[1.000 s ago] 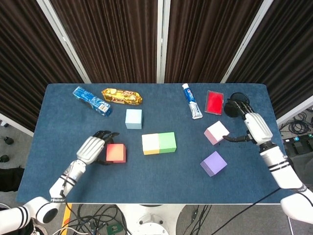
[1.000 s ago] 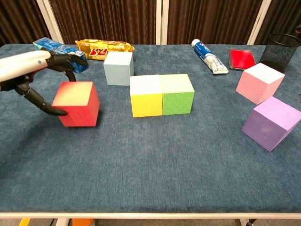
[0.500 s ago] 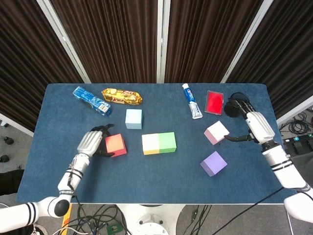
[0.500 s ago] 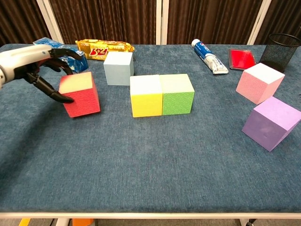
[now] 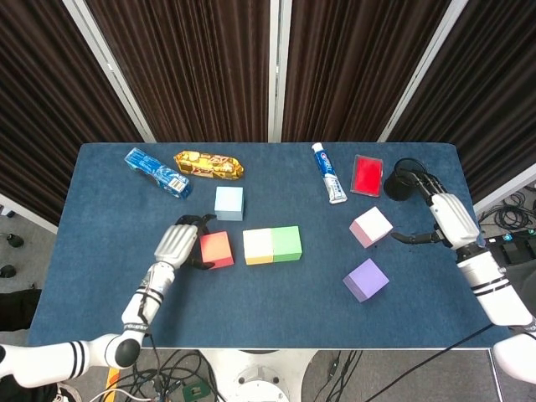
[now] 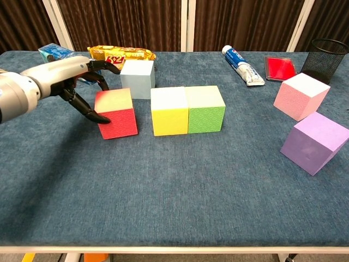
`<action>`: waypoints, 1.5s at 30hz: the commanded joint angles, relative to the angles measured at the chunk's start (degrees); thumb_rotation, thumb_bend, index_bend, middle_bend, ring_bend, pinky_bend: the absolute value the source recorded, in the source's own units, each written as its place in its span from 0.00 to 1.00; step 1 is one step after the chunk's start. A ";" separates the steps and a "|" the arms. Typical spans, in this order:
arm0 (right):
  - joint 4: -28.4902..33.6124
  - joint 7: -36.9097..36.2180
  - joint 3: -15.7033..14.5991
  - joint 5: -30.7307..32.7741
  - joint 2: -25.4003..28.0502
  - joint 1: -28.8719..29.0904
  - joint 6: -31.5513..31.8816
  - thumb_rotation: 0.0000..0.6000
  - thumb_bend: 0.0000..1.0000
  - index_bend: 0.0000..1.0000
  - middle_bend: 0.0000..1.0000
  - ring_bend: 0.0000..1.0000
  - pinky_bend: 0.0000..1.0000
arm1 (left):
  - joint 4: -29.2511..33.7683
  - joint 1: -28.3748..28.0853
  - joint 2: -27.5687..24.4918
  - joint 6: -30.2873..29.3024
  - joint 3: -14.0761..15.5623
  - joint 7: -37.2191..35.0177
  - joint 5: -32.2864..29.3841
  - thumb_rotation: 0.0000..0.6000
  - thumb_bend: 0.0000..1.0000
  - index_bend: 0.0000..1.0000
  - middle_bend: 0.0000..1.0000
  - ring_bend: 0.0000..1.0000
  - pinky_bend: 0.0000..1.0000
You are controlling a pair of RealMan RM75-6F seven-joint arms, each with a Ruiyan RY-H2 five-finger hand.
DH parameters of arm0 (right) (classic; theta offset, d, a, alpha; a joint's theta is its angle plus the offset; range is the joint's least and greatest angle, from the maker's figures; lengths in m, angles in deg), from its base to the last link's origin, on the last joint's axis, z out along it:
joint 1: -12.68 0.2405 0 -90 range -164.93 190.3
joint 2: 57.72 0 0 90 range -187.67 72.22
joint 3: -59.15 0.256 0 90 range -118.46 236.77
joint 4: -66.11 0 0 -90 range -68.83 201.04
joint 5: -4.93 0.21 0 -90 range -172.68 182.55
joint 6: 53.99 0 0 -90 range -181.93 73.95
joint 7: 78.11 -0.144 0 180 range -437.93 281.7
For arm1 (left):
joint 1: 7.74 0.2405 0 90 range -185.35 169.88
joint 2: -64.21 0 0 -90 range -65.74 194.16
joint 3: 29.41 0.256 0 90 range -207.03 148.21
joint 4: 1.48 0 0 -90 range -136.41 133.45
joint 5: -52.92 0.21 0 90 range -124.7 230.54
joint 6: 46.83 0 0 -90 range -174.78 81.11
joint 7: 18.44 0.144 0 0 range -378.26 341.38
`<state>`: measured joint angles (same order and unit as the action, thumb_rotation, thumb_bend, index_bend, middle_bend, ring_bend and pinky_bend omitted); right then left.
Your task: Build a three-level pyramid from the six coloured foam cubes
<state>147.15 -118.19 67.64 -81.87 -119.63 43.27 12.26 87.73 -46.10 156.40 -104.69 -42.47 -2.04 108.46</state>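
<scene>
Left robot hand (image 5: 177, 244) pushing red cube (image 5: 216, 249), fingers against left face. Cube on tabletop (image 5: 276, 293), at 3 o'clock of hand, small gap to yellow cube (image 5: 257, 246) further at 3 o'clock; green cube (image 5: 286, 243) touching yellow. Slight skew on red cube, judged: square up, close gap. Right robot hand (image 5: 448, 218) released, beside pink cube (image 5: 371, 226), no contact.

A blue table (image 5: 100, 251) carries six foam cubes (image 5: 272, 244), snack packets (image 5: 208, 166), toothpaste (image 5: 329, 172), a mesh cup (image 5: 399, 178).
</scene>
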 commanded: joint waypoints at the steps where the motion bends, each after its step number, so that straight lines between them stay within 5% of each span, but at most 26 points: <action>1: -0.18 -0.32 -0.21 -0.27 0.16 -0.06 -0.02 1.00 0.01 0.00 0.14 0.00 0.00 | -0.62 -0.34 0.54 -0.45 -0.01 0.43 -0.12 1.00 0.11 0.14 0.57 0.14 0.11; 45: -1.76 -1.86 -1.17 -0.38 -0.50 0.24 -1.43 1.00 0.03 0.00 0.14 0.00 0.00 | -2.63 -2.65 2.34 0.73 0.44 -1.61 0.95 1.00 0.11 0.14 0.56 0.14 0.11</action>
<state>145.39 -120.06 66.47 -82.25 -120.13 43.51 10.83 85.14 -48.74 158.70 -103.93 -42.08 -3.69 109.39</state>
